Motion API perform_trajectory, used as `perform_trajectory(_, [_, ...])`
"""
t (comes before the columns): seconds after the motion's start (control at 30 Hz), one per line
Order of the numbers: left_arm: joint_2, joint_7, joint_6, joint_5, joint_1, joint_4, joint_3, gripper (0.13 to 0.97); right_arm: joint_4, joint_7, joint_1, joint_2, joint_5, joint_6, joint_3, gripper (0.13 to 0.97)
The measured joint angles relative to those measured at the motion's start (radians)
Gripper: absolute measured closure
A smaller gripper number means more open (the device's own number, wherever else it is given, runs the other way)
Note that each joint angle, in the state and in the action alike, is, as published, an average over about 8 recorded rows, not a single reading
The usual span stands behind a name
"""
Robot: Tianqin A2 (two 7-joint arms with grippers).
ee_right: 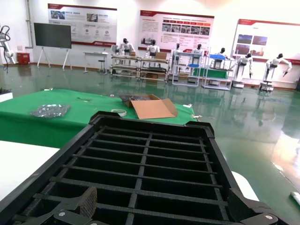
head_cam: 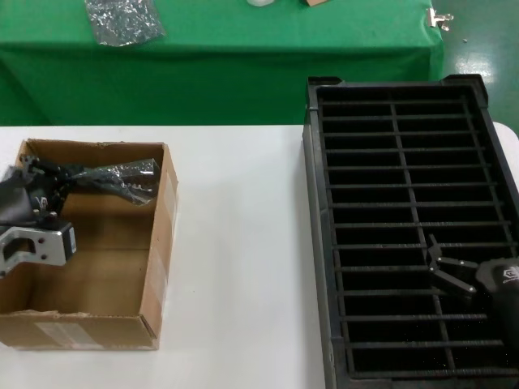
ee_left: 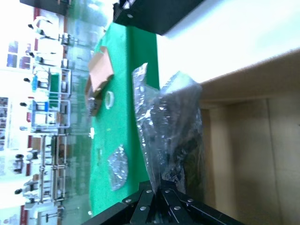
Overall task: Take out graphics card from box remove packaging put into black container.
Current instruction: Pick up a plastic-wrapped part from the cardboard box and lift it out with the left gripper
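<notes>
White table [head_cam: 243, 243], green cloth [head_cam: 243, 49] at 12 o'clock — left gripper [ee_left: 159, 190] pinches crinkly packaging [head_cam: 117, 180] inside corrugated box [head_cam: 162, 243]; right gripper [head_cam: 442, 271] spread open over ribbed black container [head_cam: 316, 243].

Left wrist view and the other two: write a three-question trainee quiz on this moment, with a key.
1. True or false: the left gripper is shut on the packaging.
2. Where is the right gripper? A) above the black container B) inside the box C) on the green cloth
3. Fill in: a second, smaller silver bag lies on the ____ cloth.

Key: 1 true; 2 A; 3 green.
</notes>
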Motion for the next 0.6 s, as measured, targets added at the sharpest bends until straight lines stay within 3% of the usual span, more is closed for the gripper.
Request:
perform_trajectory(0.4, [-0.035,-0.129,0.106,0.071,0.139,-0.319,-0.174,0.957,0.0,0.0,0.0,0.0,0.0,0.0,0.0,0.129])
perform_trajectory(0.6, [-0.044,-0.162,0.138,0.038,0.197,-0.437,-0.208,0.957,0.0,0.0,0.0,0.0,0.0,0.0,0.0,0.129])
